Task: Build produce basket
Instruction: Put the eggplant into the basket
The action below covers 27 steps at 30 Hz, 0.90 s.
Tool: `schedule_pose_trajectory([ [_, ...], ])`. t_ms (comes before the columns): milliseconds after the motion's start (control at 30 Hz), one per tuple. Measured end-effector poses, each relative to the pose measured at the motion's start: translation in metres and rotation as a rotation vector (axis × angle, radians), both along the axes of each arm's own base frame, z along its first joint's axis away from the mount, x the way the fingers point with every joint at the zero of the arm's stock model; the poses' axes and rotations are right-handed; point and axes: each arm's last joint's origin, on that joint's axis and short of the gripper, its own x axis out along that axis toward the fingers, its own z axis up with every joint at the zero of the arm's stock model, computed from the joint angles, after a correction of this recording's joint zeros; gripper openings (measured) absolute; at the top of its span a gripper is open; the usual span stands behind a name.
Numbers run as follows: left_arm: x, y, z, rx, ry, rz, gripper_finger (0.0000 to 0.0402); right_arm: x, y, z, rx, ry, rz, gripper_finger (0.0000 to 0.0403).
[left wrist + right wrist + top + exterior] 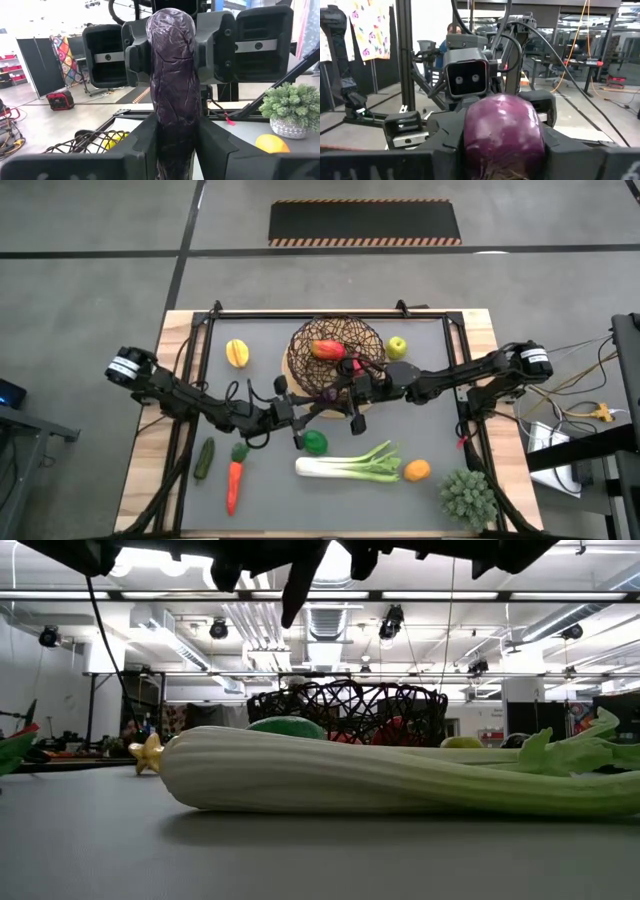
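Nearest us in the low view the leek [400, 780] lies across the table [200, 860], and above it, at the middle of the high view, we see both tools meeting over the eggplant [172, 75]: the left tool [175, 145] clasps one end and the right tool [502, 150] is closed around the other. If we let go on one side before the other grip is firm, or pull against each other, we think the eggplant could drop beside the green pepper [315, 442]. Further up the frame the basket [335, 350], with a red pepper [327, 349] inside, risks a knock.
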Motion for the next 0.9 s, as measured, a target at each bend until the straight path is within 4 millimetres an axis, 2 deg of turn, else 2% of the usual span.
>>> schedule_pose_trajectory([
  [233, 0.000, 0.000, -0.001, -0.010, 0.000, 0.008, 0.0144, 0.000, 0.000, -0.002, -0.005, 0.025, -0.001, 0.0113],
  [567, 0.000, 0.001, 0.000, -0.013, -0.003, 0.027, 0.0241, -0.001, -0.003, -0.004, 0.022, 0.061, -0.005, 0.0113],
  [733, -0.003, 0.002, -0.001, 0.011, 0.048, 0.031, 0.0260, -0.007, -0.012, 0.004, 0.063, 0.099, -0.053, 0.0113],
  [900, -0.009, 0.005, 0.002, 0.033, 0.114, 0.052, 0.0261, -0.019, -0.021, 0.013, 0.076, 0.144, -0.190, 0.0113],
])
